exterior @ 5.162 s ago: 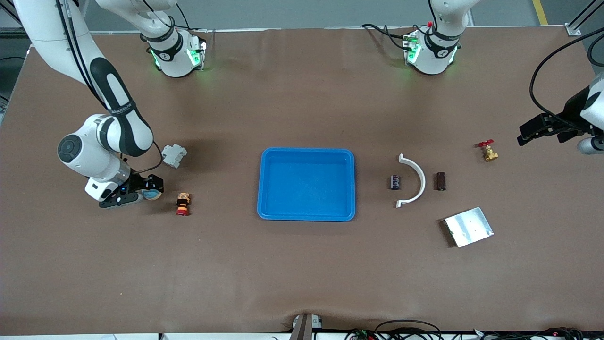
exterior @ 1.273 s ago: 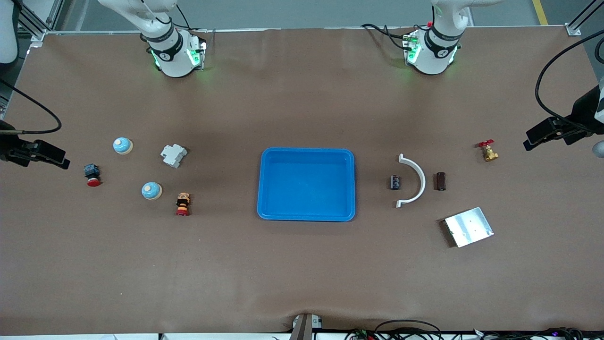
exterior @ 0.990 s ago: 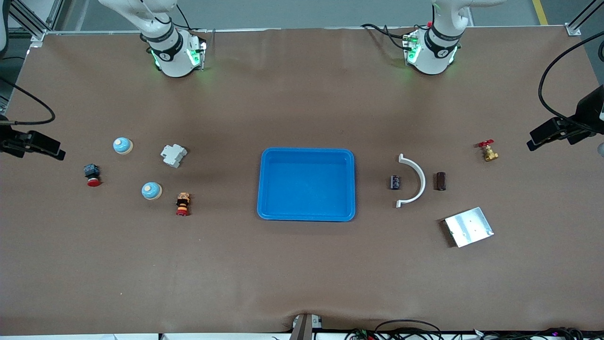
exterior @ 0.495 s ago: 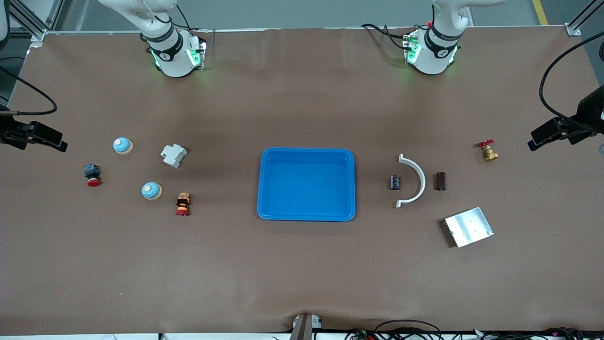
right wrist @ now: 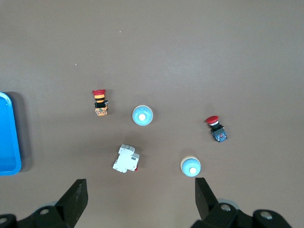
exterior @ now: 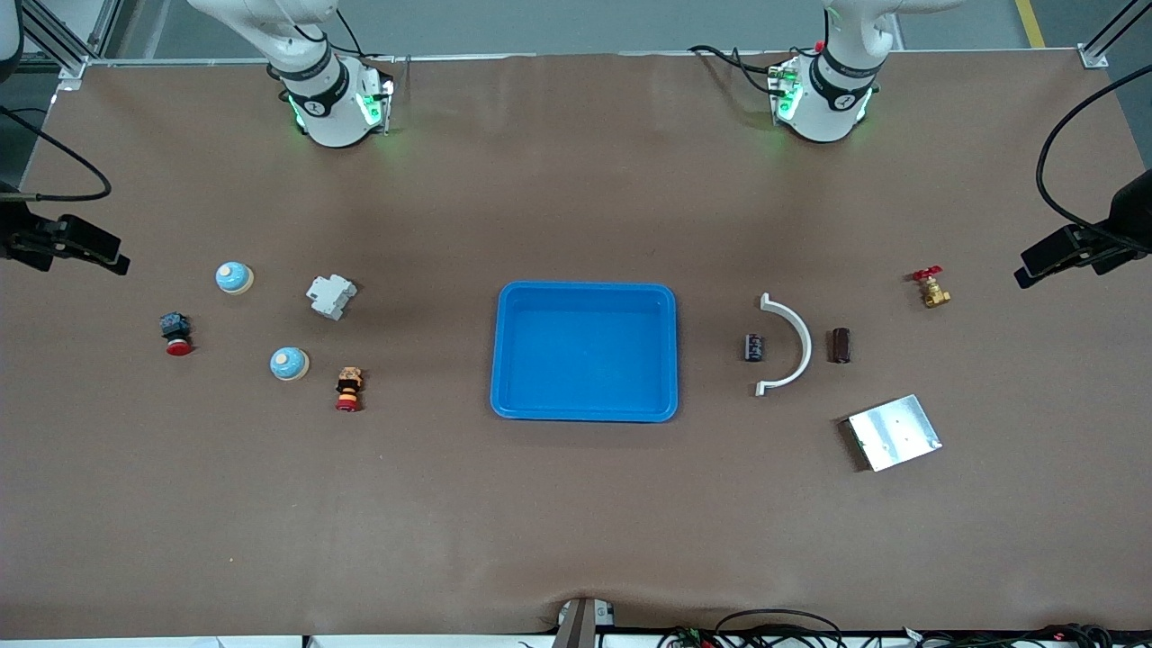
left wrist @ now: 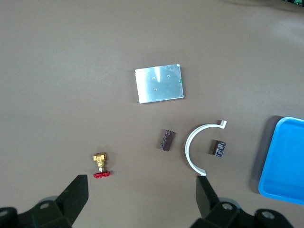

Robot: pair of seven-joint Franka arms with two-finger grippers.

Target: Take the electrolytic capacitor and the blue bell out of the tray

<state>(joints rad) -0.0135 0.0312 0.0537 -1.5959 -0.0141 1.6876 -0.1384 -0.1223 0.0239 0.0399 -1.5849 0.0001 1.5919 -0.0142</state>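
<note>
Front view: the blue tray point(exterior: 585, 409) sits mid-table. The black capacitor point(exterior: 753, 347) lies toward the left arm's end, just beside the white curved bracket point(exterior: 796, 340). Two blue bells point(exterior: 289, 364) point(exterior: 234, 277) stand toward the right arm's end.

Left wrist view: the left gripper point(left wrist: 142, 197) hangs spread wide and empty above the brass valve point(left wrist: 100, 164) and brown capacitor point(left wrist: 166, 139).

Right wrist view: the right gripper point(right wrist: 141, 198) hangs wide apart, empty, above the circuit breaker point(right wrist: 126, 159).

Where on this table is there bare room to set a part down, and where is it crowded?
The blue tray holds nothing. Bare table lies between the tray and the orange-and-red button, and all along the edge nearest the front camera. Crowded: around the two bells at the right arm's end, and around the white arc between the two capacitors.
</note>
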